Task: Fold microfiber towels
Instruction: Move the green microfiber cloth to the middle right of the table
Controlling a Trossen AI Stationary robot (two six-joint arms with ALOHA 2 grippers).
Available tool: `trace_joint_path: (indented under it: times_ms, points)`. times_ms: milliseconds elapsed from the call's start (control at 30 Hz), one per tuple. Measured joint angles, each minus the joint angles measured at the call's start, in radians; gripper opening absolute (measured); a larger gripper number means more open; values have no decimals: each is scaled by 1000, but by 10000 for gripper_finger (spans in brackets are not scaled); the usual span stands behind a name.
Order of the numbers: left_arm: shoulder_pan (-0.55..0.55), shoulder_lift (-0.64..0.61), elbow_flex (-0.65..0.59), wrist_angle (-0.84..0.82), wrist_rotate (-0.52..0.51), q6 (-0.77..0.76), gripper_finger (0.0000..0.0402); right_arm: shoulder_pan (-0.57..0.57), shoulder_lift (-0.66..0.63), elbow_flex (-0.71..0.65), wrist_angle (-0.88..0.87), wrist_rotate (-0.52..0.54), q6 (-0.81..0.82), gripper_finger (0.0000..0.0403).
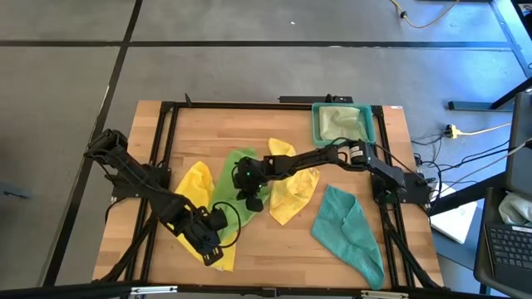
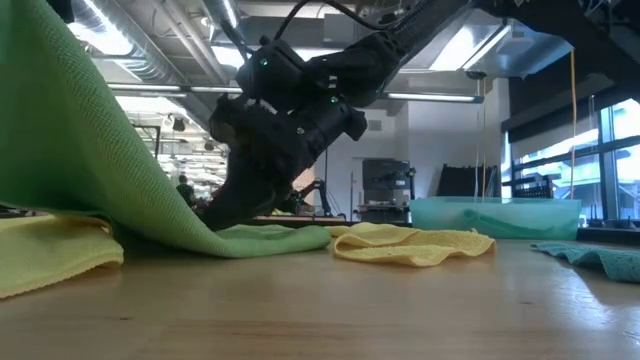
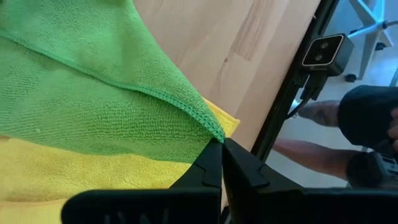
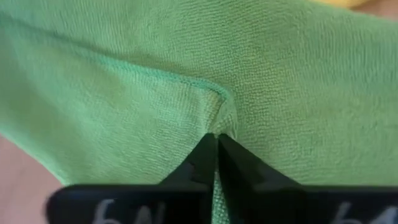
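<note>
The left gripper pinches a corner of a bright green towel between its closed dark fingers, with a yellow towel lying beneath it on the wooden table. Beyond the table's black frame, a person's bare legs are visible near a small mounted camera.

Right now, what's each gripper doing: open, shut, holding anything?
Left gripper: shut, pinching a corner of the bright green towel.
Right gripper: shut, pinching a fold of the same green towel.
</note>
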Motion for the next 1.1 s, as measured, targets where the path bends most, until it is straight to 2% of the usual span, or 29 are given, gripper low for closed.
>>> trace_joint_path:
  times_ms: [133,233,400,533,700,833,1100]
  points:
    - [-1,0,0,-10,-1,-25,0,-8,-40,-1,-14,-21,149,10]
    - [-5,0,0,-24,0,-58,0,-9,-82,-2,-41,-44,152,6]
    - [-9,0,0,-76,2,-113,0,-12,-216,-2,-164,-44,46,6]
    - [-6,-13,1,-154,-3,-141,0,-36,-333,-1,-301,8,-78,3]
    - [26,-59,2,-316,-74,-159,0,-73,-443,-3,-463,9,-183,5]
    - [90,-123,2,-453,-155,-157,0,-103,-485,-11,-551,21,-203,2]
    - [248,-284,2,-640,-320,-90,0,-173,-563,-11,-488,109,-195,2]
